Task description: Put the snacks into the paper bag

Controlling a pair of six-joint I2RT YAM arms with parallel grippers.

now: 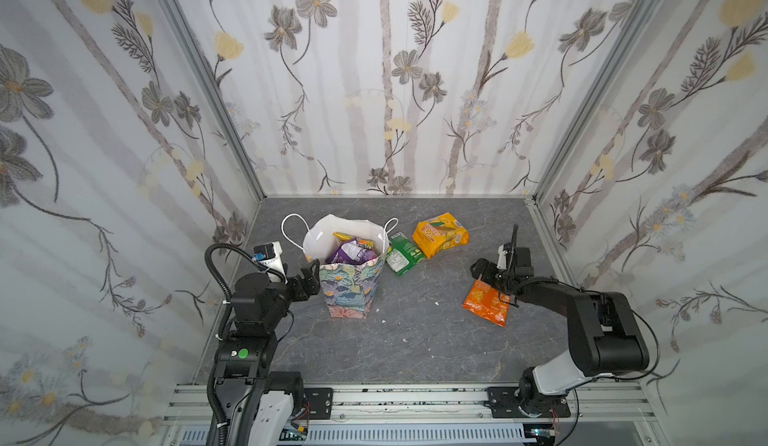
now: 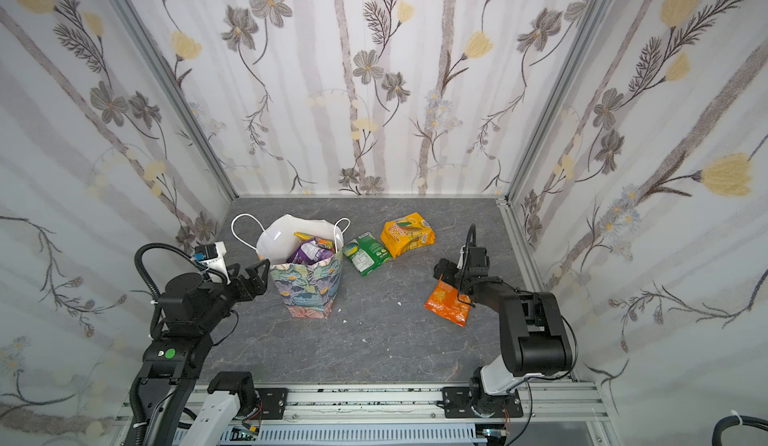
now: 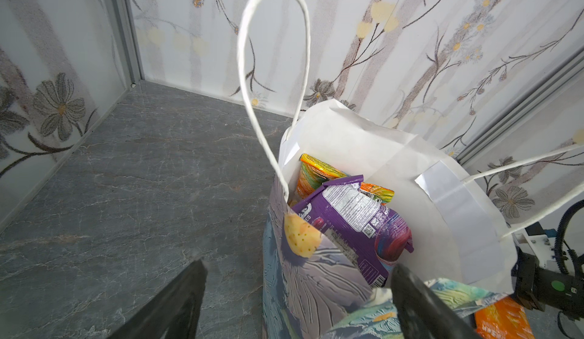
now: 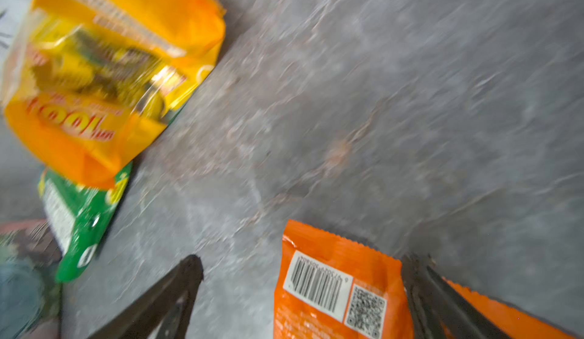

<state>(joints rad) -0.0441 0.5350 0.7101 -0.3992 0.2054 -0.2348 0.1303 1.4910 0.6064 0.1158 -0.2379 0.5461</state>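
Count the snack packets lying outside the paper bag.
3: a green packet beside the paper bag, a yellow-orange packet overlapping it, and an orange packet under the right gripper. Others may hide behind the bag.

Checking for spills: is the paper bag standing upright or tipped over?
Upright. The paper bag stands on its base, mouth open upward, with a purple packet inside.

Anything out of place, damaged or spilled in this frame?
Minor things only. A few white scraps lie loose on the table near the paper bag, like torn bits. The bag's near rim looks bent where the left gripper straddles it. Nothing has spilled.
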